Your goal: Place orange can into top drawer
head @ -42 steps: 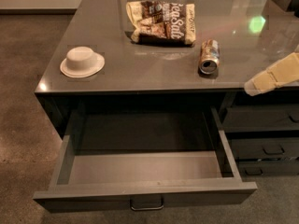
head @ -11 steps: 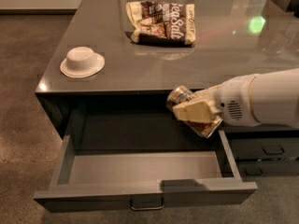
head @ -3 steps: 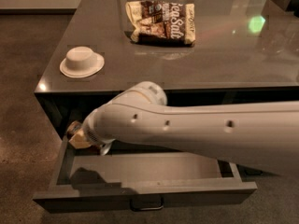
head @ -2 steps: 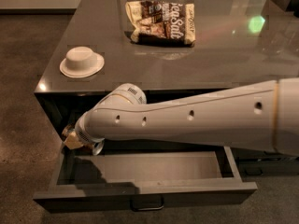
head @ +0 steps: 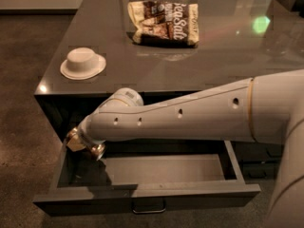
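The arm [head: 190, 118] hides most of the gripper [head: 81, 144] and orange can [head: 98, 150] at the top drawer's [head: 142, 194] left end

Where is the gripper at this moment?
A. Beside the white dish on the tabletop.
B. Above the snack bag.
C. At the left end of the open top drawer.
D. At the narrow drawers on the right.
C: the gripper sits low at the left end of the open top drawer.

Tan gripper [head: 80, 142], over the dark grey top drawer's [head: 142, 194] left end, clasps the orange can [head: 98, 149], silver-ended. Off-white arm [head: 190, 118]; glossy grey desk [head: 228, 56]; brown-and-cream printed snack bag [head: 164, 23]; white dish [head: 83, 63].
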Controlling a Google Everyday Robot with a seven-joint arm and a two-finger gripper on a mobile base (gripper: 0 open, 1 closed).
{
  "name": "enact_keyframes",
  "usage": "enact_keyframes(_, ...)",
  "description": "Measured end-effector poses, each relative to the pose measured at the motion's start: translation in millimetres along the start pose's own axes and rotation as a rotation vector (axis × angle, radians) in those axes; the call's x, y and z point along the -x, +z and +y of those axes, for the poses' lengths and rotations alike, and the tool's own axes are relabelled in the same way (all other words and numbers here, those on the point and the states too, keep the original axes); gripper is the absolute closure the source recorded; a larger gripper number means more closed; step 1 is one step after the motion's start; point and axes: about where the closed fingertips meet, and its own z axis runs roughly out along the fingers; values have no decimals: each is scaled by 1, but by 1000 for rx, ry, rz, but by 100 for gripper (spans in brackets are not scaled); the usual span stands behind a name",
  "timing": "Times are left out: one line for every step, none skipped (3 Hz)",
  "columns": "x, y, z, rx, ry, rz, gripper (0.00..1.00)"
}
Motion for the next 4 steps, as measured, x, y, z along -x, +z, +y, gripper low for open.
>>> enact_keyframes(-14,22,-18,-11,41,20,100)
enact_keyframes(-33,47,-42,-31,98,49,100)
enact_keyframes(-43,57,-56,-42,132,65,100)
enact_keyframes(-43,56,-56,-42,132,65,81)
